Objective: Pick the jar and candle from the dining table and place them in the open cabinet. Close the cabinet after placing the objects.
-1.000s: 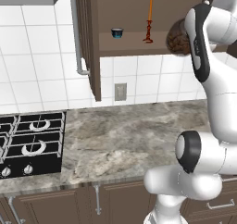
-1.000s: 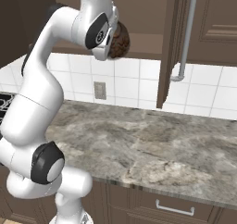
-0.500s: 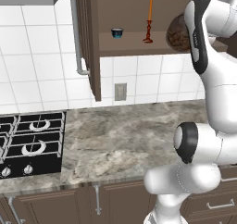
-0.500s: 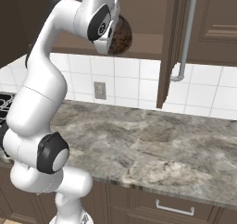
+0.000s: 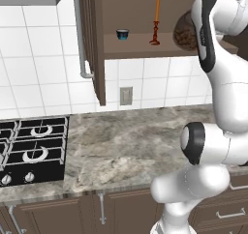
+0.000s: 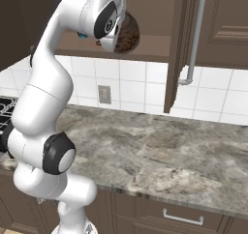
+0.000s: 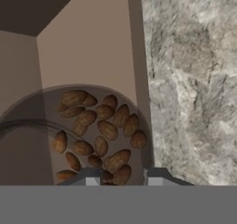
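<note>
The one jar (image 7: pixel 95 135) of brown nuts sat clamped in the gripper (image 7: pixel 121 176), at the edge of the open cabinet's shelf (image 5: pixel 140 44). The placing step looked underway; next it probably needed setting down and releasing. One candle (image 5: pixel 156 21) and one blue cup (image 5: pixel 122 34) stood on that shelf.

two base views from behind, flanking the arm, sharing the cabinet (image 5: pixel 145 44); hand view close above the jar (image 7: pixel 97 135)
</note>
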Available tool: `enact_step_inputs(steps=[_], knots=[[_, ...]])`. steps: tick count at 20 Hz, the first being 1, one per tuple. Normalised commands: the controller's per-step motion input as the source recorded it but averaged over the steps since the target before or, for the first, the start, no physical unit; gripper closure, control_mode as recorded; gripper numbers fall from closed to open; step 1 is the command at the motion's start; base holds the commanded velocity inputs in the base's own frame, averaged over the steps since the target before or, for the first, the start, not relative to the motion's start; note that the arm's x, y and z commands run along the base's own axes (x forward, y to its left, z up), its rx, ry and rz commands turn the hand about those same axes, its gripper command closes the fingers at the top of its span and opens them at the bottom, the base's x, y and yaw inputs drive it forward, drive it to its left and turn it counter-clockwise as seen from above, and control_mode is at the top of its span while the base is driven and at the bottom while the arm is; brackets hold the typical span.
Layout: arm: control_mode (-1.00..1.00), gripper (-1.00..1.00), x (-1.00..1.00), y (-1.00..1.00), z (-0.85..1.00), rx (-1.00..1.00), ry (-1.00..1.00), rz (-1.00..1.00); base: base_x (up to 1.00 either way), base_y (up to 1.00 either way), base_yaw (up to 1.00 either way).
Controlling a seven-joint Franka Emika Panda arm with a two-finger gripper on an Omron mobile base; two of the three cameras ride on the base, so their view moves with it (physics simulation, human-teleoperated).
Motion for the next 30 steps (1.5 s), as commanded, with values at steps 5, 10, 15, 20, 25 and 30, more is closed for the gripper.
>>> enact_step_inputs(steps=[5,10,15,20,25,30], knots=[[-1.00,1.00,0.28,0.05,-0.02,0.00,0.01,0.00,0.00,0.00,0.00],[-1.00,1.00,0.28,0.07,-0.07,0.00,0.00,0.00,0.00,0.00,0.00],[-1.00,1.00,0.29,0.07,-0.05,0.00,-0.01,0.00,0.00,0.00,0.00],[-1.00,1.00,0.26,0.06,-0.06,0.00,0.00,0.00,0.00,0.00,0.00],[-1.00,1.00,0.24,0.03,-0.09,0.00,0.00,0.00,0.00,0.00,0.00],[-1.00,1.00,0.09,0.00,-0.11,0.00,0.03,0.00,0.00,0.00,0.00]])
